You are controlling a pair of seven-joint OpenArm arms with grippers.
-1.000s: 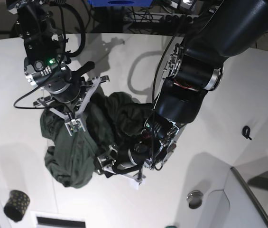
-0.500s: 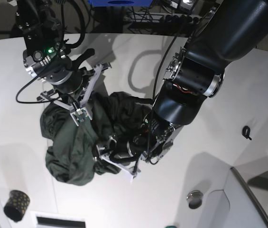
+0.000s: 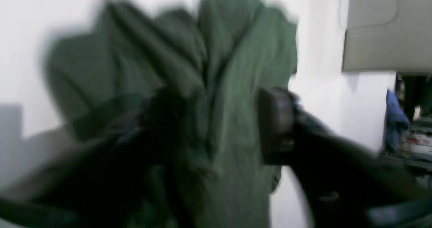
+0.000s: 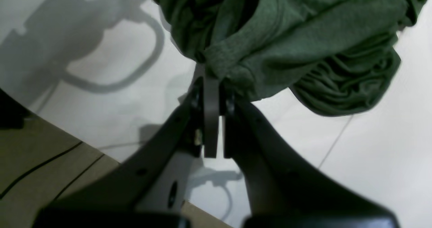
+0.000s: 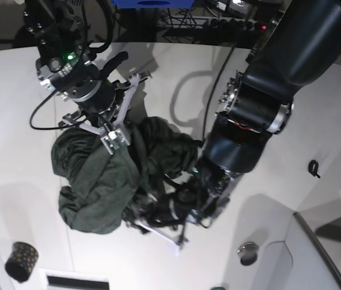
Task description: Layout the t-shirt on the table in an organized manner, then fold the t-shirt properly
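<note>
Currently the large dark green soft-fabric t-shirt (image 5: 107, 181) is seen bunched in a crumpled heap near the middle of the white smooth worktop (image 5: 25, 175), between the two arms. The right arm's fingers (image 4: 211, 83) are pressed tight together on a fold of its fabric. The left arm's fingers (image 3: 275, 125) are set on either side of a ridge of cloth in a blurred wrist view, and whether it is gripped cannot be told.

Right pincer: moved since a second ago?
Yes. In the base view the right pincer, shut on the t-shirt, has risen up-frame and rightward, away from the dotted cup.
</note>
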